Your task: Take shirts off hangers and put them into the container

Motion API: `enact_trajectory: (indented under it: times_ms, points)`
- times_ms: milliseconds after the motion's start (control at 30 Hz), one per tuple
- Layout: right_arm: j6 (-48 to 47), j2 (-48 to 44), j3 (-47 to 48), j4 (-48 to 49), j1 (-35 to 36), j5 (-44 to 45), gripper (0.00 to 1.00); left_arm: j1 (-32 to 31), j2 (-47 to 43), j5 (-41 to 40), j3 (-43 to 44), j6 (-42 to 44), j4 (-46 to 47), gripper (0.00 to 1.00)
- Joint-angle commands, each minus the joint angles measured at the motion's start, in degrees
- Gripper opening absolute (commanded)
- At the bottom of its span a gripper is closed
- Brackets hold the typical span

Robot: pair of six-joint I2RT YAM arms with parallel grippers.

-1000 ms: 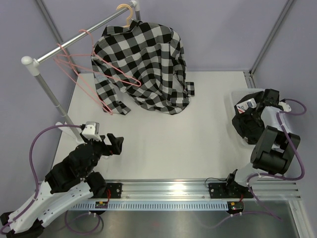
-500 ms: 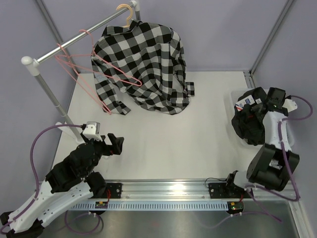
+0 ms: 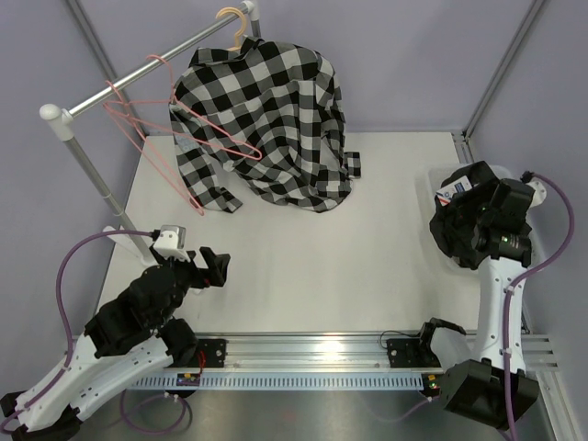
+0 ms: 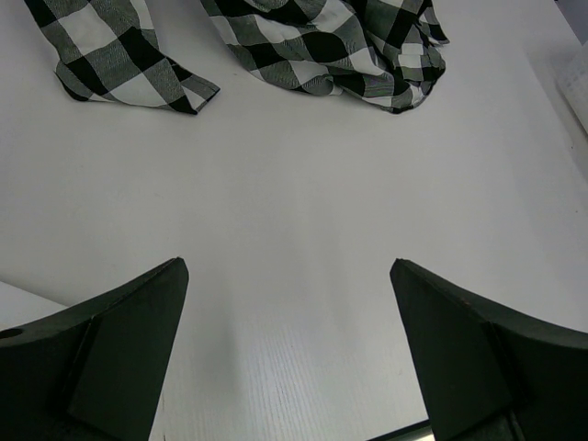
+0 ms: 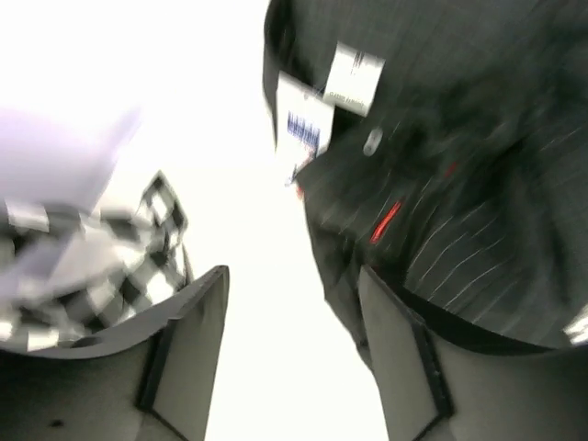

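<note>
The black-and-white check shirt (image 3: 266, 119) hangs on a pale beige hanger (image 3: 235, 28) at the rail's far end, its hem resting on the table (image 4: 312, 41). Pink hangers (image 3: 147, 129), all bare, hang from the rail. A dark striped shirt (image 3: 459, 234) with white tags (image 5: 308, 124) lies heaped in the white container (image 3: 435, 184), hiding most of it. My right gripper (image 3: 470, 213) hovers over that heap, open (image 5: 292, 276), with nothing between its fingers. My left gripper (image 3: 216, 266) stands wide open (image 4: 289, 266) high over bare table at the near left.
The silver rail (image 3: 119, 87) runs diagonally at the back left on a white post (image 3: 87, 165). A sleeve cuff of the check shirt lies by its right hem. The container's edge (image 4: 579, 83) shows at the far right of the left wrist view.
My right gripper has opened and let go of the dark shirt over the container, and the right arm has risen and straightened. The left arm has not moved.
</note>
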Motion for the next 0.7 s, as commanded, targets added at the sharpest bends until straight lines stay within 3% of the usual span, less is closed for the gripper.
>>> enact_trajectory:
  times_ms: [0, 200, 667]
  points:
    - [1.11, -1.00, -5.04, 2.81, 0.65, -11.80, 0.60, 0.12, -0.54, 0.22, 0.10, 0.20, 1.64, 0.99]
    - [0.67, -1.71, -7.78, 2.91, 2.76, -20.08, 0.56, 0.12, -1.07, 0.31, 0.10, 0.29, 1.64, 0.99]
    - [-1.00, 1.81, -10.59, 2.73, 5.84, -9.89, 0.57, 0.12, -1.07, 0.31, 0.01, 0.38, 1.64, 0.99]
